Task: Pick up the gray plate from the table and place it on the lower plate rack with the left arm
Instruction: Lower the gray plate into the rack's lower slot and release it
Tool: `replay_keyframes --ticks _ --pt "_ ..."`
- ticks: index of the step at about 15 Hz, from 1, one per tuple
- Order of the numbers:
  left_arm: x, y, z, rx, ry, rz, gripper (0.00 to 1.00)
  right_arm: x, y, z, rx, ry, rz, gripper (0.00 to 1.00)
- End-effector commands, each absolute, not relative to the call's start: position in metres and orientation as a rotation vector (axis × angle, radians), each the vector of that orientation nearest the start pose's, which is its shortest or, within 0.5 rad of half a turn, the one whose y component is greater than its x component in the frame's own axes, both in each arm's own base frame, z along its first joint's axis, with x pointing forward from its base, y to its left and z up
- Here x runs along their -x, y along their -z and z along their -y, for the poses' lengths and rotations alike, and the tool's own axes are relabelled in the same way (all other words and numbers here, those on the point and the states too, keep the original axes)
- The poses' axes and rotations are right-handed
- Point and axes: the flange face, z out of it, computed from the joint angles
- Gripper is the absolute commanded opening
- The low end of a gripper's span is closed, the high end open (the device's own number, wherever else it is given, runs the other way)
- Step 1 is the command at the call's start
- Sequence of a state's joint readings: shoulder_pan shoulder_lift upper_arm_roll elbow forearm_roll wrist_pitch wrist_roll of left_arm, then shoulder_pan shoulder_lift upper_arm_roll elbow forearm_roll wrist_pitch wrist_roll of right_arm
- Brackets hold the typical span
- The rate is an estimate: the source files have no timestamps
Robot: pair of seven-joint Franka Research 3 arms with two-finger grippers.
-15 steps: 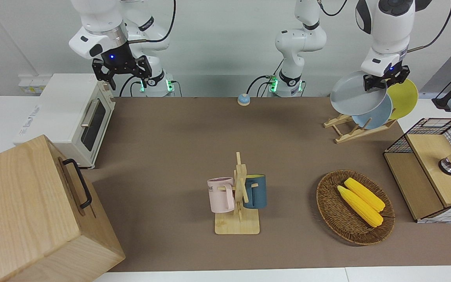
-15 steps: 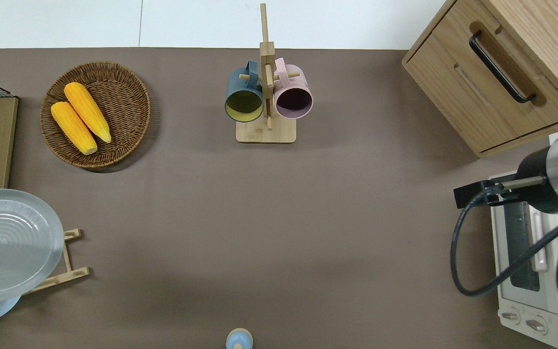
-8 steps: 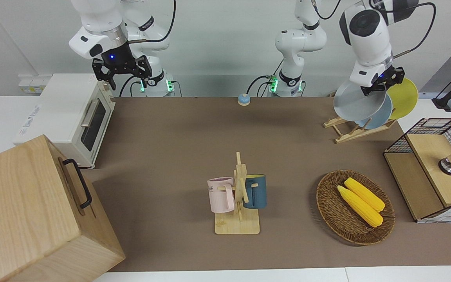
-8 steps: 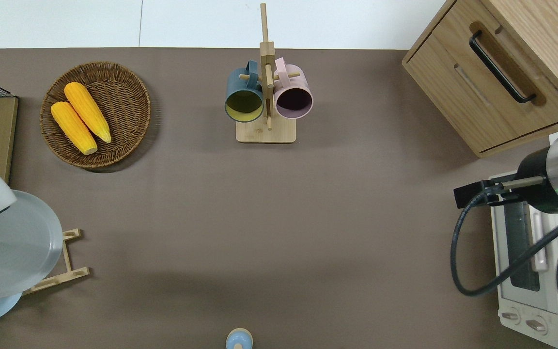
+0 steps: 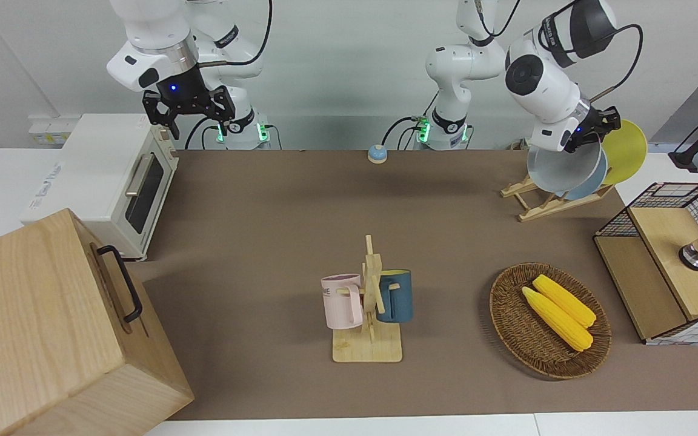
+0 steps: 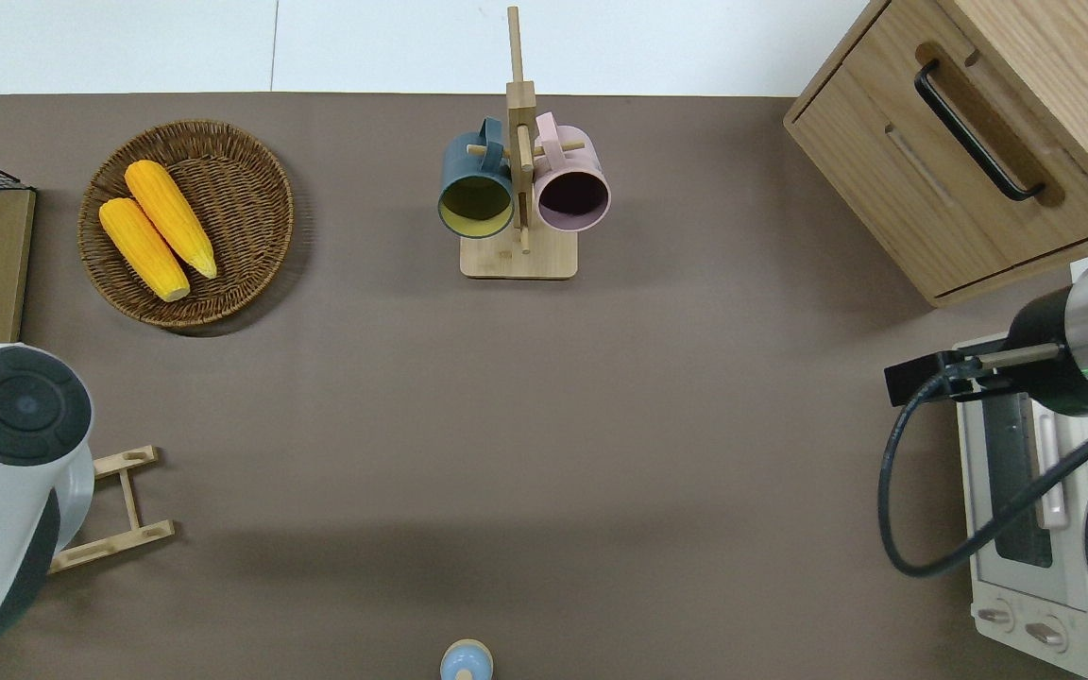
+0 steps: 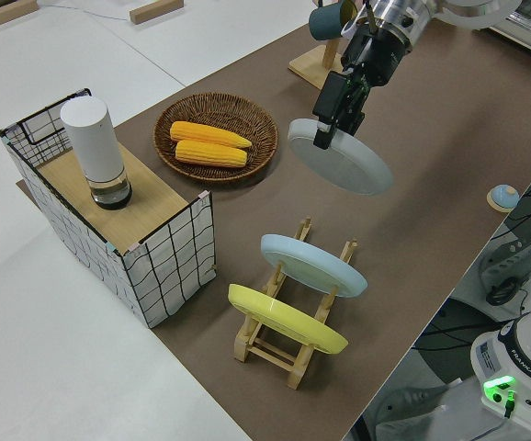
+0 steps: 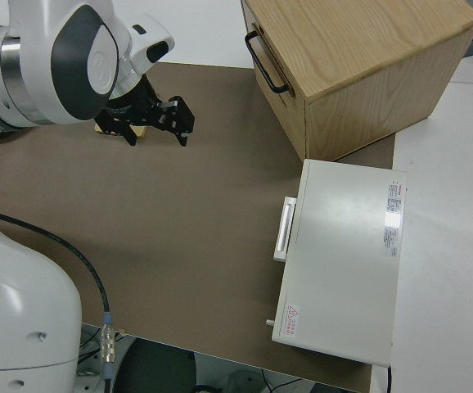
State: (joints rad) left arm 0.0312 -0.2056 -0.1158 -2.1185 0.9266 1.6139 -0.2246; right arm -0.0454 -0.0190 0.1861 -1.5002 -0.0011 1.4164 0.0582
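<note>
My left gripper [image 5: 589, 135] is shut on the rim of the gray plate [image 5: 559, 170] and holds it tilted in the air. In the left side view the gripper [image 7: 324, 130] holds the plate [image 7: 346, 163] over the free slot end of the lower plate rack [image 7: 288, 352]. The rack [image 5: 541, 204] carries a sky-blue plate [image 7: 311, 264] and a yellow plate [image 7: 284, 319]. In the overhead view the arm hides the plate; only the rack's end [image 6: 119, 510] shows. My right arm is parked, its gripper [image 5: 183, 113] open.
A wicker basket [image 5: 509, 315] with two corn cobs stands farther from the robots than the rack. A wire crate [image 7: 169, 262] with a white cylinder is beside it. A mug stand [image 5: 368, 315] is mid-table. A toaster oven [image 5: 113, 181] and a wooden cabinet [image 5: 52, 327] are at the right arm's end.
My left arm has swung its wrist over and brought the gray plate lower and steeper, closer to the rack and the sky-blue plate. The right arm has not moved.
</note>
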Motion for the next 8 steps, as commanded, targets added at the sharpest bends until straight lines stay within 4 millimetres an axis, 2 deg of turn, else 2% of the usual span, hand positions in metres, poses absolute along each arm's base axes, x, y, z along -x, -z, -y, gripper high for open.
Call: replay_keyframes --ticks 1,8 --pt "-0.466 -0.501 -0.040 2.065 -0.134 -0.006 0.00 -0.525 -0.657 -0.075 3.139 -0.112 0.127 0.990" --pt "-0.459 -0.471 -0.036 1.963 -0.111 0.016 0.00 -0.525 -0.657 -0.075 3.139 -0.112 0.125 0.990"
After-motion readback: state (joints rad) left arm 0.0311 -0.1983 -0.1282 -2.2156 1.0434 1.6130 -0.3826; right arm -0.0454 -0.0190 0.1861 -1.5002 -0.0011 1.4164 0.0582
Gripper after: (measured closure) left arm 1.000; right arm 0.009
